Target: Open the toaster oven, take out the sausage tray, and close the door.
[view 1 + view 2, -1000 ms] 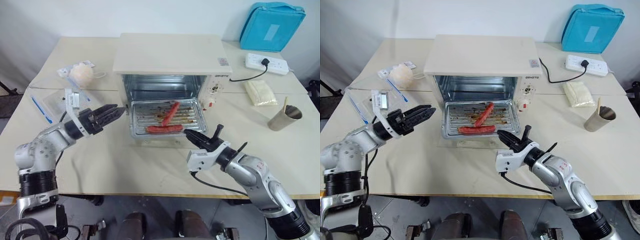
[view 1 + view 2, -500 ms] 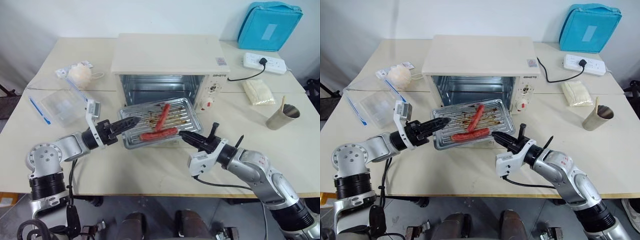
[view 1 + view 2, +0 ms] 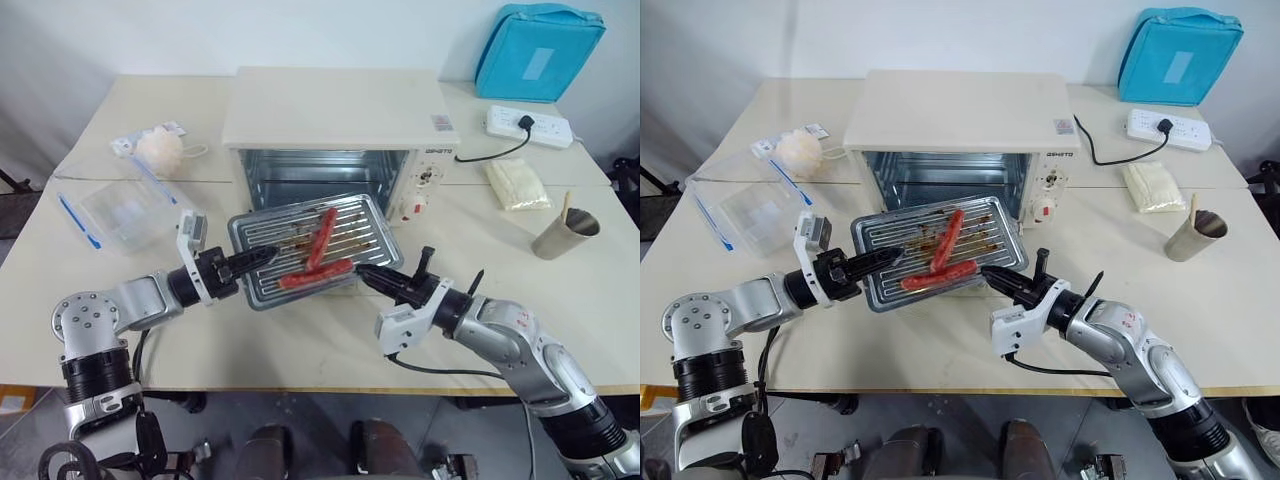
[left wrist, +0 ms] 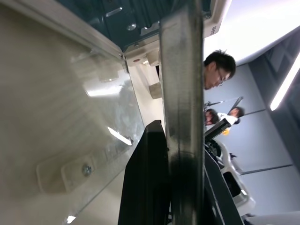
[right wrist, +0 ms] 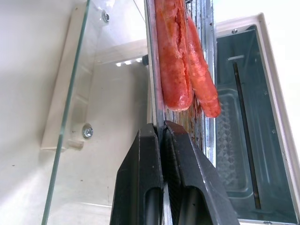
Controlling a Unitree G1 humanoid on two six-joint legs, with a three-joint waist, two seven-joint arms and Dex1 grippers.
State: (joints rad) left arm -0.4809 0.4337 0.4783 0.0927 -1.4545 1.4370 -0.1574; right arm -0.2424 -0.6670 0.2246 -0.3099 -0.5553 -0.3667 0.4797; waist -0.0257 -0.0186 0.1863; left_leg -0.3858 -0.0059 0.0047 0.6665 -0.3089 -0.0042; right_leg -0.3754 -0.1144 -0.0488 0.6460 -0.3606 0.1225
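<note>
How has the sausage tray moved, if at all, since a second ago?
Yes. The sausage tray has come out of the toaster oven, toward the robot and its left, held by both grippers.

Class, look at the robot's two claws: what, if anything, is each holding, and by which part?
Both hold the sausage tray. The left claw is shut on its left edge, the right claw on the rim of its front right corner.
</note>
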